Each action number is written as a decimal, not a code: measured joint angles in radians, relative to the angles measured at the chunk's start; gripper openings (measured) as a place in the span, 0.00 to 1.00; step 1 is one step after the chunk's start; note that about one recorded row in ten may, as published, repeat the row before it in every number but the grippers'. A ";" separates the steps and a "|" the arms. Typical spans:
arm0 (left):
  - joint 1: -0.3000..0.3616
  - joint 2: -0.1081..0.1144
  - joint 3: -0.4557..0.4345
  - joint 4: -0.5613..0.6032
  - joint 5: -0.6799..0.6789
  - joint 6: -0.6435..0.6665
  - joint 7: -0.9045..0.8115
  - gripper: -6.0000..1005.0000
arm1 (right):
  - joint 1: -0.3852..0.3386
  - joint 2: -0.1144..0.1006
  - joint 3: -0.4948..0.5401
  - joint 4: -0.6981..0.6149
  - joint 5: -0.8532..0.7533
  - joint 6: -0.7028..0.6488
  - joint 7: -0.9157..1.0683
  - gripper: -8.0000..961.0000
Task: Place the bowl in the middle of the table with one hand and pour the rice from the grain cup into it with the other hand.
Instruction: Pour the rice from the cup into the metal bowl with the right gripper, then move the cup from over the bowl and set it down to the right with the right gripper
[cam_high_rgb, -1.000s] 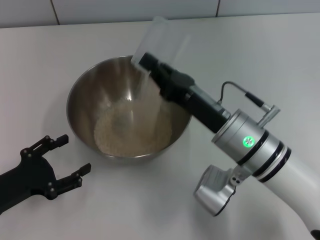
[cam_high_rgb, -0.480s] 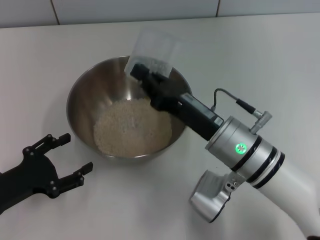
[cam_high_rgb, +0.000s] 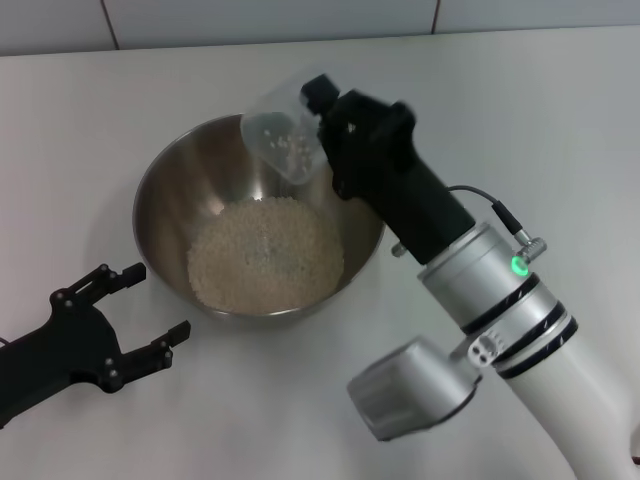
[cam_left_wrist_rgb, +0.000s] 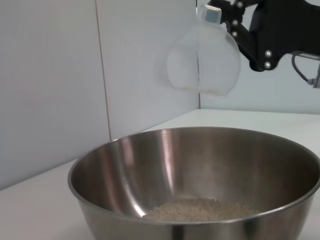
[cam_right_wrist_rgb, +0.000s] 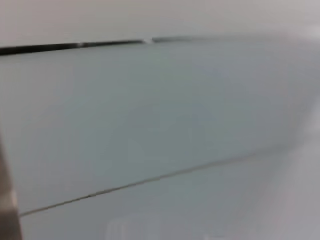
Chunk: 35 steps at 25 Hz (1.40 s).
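Note:
The steel bowl (cam_high_rgb: 165, 215) stands on the white table (cam_high_rgb: 540, 120) with a pale heap of rice (cam_high_rgb: 265, 252) in its bottom. My right gripper (cam_high_rgb: 318, 125) is shut on the clear grain cup (cam_high_rgb: 278, 142) and holds it tipped over the bowl's far rim; a few grains cling inside the cup. The left wrist view shows the bowl (cam_left_wrist_rgb: 195, 170) close up, the rice (cam_left_wrist_rgb: 200, 209) low inside, and the cup (cam_left_wrist_rgb: 200, 62) in the air above it. My left gripper (cam_high_rgb: 140, 302) is open and empty on the table, in front of the bowl to its left.
A tiled wall (cam_high_rgb: 270, 20) runs along the table's far edge. The right forearm (cam_high_rgb: 490, 300) crosses the table to the right of the bowl. The right wrist view shows only blurred wall.
The stream of rice from the cup has stopped and the heap in the bowl has grown. The right wrist has rotated, turning the cup. The left gripper has shifted slightly.

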 joint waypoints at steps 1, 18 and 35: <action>-0.001 0.000 0.000 0.000 0.000 0.000 0.001 0.84 | -0.005 0.000 0.017 0.016 0.014 0.009 0.068 0.01; 0.023 -0.002 -0.008 0.003 -0.002 0.006 0.010 0.84 | -0.035 -0.006 0.129 -0.137 0.074 0.010 1.262 0.01; 0.021 0.005 -0.035 0.007 -0.008 0.009 0.009 0.84 | -0.020 -0.006 0.177 -0.405 0.070 0.176 1.686 0.01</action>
